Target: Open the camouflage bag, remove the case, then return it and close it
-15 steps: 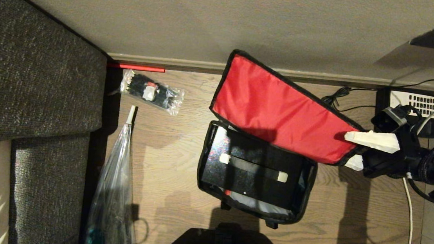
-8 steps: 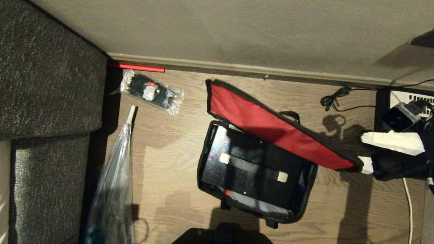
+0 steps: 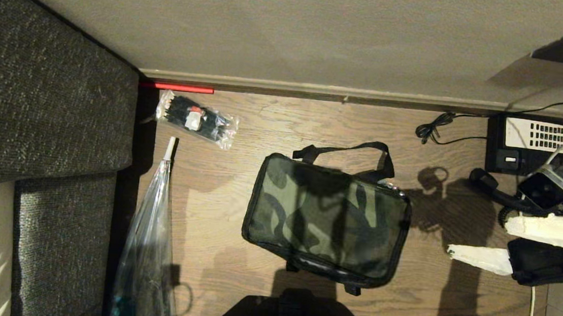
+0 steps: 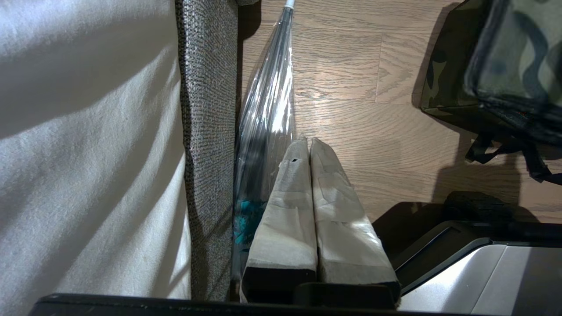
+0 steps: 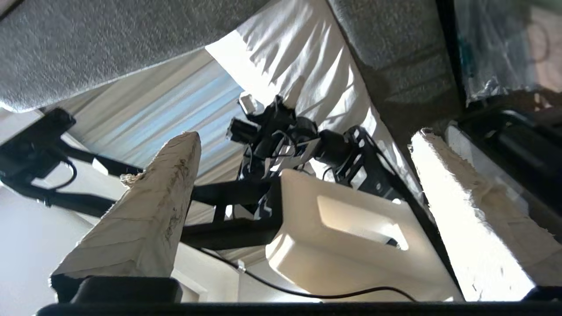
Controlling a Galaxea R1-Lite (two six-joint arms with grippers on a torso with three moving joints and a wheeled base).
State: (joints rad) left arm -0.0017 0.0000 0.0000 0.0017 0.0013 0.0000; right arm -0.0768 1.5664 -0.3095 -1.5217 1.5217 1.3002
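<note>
Camouflage bag (image 3: pixel 326 217) lay closed and flat on the wooden floor (image 3: pixel 243 134), near the middle of the head view, its black strap (image 3: pixel 348 151) looped on the far side toward the baseboard. No other case could be seen anywhere in view. Starting at the left, a grey sofa (image 3: pixel 43 86) filled that side, and beside it a clear plastic-wrapped item (image 3: pixel 148 248) lay lengthwise on the floor. Beyond its tip sat a small clear packet (image 3: pixel 197 119) of black items, near a red strip (image 3: pixel 176 88) at the baseboard. The left gripper (image 4: pixel 303 147) was parked low beside the sofa edge, its pale padded fingers pressed together with nothing between them. To the right of the bag, well apart from it, the right gripper (image 3: pixel 475 238) hung with its two white fingers spread wide and nothing in its grasp. Behind it stood a black desk phone (image 3: pixel 526 144) with a white keypad, its cord (image 3: pixel 434 128) trailing along the floor.
</note>
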